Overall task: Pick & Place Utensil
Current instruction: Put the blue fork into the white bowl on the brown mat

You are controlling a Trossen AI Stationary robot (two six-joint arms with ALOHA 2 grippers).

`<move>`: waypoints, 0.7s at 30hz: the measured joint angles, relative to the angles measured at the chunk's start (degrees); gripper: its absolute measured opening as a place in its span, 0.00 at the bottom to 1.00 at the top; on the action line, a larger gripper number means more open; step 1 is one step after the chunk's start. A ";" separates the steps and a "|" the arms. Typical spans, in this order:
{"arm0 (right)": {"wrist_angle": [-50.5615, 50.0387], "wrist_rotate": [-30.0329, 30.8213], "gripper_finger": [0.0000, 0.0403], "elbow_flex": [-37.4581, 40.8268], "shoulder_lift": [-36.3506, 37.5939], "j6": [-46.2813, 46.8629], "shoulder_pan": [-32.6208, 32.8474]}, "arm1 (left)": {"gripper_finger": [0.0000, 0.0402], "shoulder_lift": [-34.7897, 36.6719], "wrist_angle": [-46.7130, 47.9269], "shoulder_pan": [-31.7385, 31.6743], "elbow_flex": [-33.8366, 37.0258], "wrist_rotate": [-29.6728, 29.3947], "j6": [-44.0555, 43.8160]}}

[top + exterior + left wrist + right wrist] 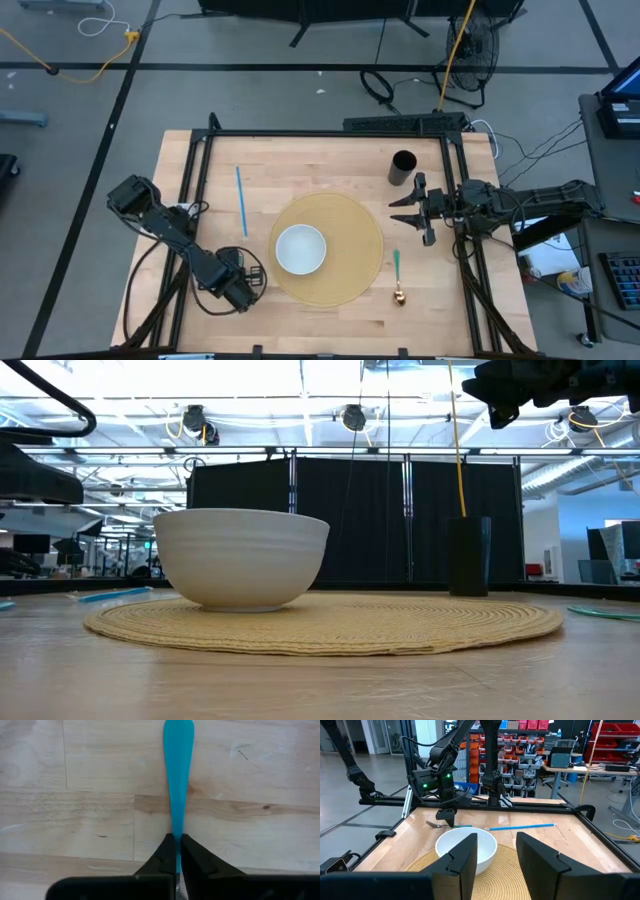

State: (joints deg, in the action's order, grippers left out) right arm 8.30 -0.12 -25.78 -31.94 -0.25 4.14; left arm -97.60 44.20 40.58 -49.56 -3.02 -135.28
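Observation:
A blue-handled fork lies on the wood near the table's near-left corner. Its silver tines (433, 824) and blue handle (178, 780) show, and my left gripper (177, 837) is shut on it, standing over it (445, 814). In the high view that gripper (248, 283) hides the fork. My right gripper (410, 212) hovers open at the woven mat's right edge, above the table, facing left over the white bowl (466, 849). A green-handled spoon (397, 272) lies flat on the wood right of the mat. My left gripper pinches the fork's blue handle at its narrow part (178, 826) between the two fingertips (167, 845). The fingers come from above, pointing down. The handle's wide end (178, 732) runs on past the fingertips, close over the wood; whether it is lifted I cannot tell.
The white bowl (300, 248) sits on the round woven mat (355, 245) in the table's middle. A black cup (403, 166) stands near the far right. A long thin blue stick (241, 200) lies left of the mat. A black frame (300, 133) runs along the table's edges.

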 joint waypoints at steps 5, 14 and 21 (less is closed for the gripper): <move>0.01 0.00 0.32 0.00 0.00 0.00 0.00 | 0.05 0.00 0.26 0.15 0.01 -0.53 0.04; 0.01 0.00 0.32 0.00 0.00 -0.35 0.00 | 0.03 0.00 1.27 0.15 0.00 -1.08 0.39; 0.01 0.00 0.32 0.00 0.00 -0.43 0.00 | 0.02 0.00 2.10 0.17 0.00 -2.65 0.55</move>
State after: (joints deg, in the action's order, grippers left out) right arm 8.32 -0.12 -25.78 -31.94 -0.68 4.14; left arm -97.60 46.30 40.75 -49.56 -5.67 -134.74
